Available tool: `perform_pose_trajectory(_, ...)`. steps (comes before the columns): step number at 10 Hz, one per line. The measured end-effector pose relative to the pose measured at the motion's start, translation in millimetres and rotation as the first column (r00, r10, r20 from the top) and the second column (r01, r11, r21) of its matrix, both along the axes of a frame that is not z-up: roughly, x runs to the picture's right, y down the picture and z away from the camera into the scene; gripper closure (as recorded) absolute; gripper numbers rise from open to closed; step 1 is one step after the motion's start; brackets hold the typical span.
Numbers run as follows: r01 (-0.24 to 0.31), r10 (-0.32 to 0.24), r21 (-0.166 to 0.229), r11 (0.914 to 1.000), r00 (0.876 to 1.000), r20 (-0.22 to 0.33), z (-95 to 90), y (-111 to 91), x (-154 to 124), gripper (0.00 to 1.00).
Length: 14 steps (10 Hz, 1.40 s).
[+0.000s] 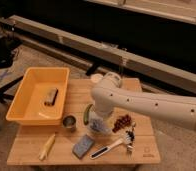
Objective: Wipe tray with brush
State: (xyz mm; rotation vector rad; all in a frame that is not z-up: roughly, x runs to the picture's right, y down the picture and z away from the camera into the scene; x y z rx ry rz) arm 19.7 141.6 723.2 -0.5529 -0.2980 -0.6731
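The brush (51, 96) lies inside the tray (33, 119) at the left end of the worktop (147, 145), while the gripper (98, 126) hangs low over its middle, well apart, fingers spread, holding nothing.

White arm (151, 102) bends down at the elbow, hand (98, 125) hanging low, opened wide

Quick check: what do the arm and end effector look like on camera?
The arm is a smooth cream-white shell of thick rounded links, with a bulbous joint and a row of small dark dots along the long link. No loose cables show. The end effector, down over the middle of the wooden table, looks pale grey-white; finer detail cannot be made out.
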Motion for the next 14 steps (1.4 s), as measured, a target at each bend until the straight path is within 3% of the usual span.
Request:
perform_pose_trajectory(7,0.001,-0.001,0.000,1.0000,1.000,0.000,0.0,0,0,0.20)
perform_pose_trajectory(10,0.067,-0.069,0.053,0.9963,0.997,0.041,-2.9,-14,-13,0.20)
perform_pose_trajectory(11,0.111,-0.116,0.075,0.9910,0.991,0.073,-3.9,-23,-28,0.20)
perform_pose_trajectory(13,0.218,-0.234,0.124,0.9680,0.963,0.135,-6.0,-40,-72,0.20)
perform_pose_trajectory(14,0.281,-0.305,0.155,0.9473,0.937,0.168,-6.5,-48,-100,0.20)
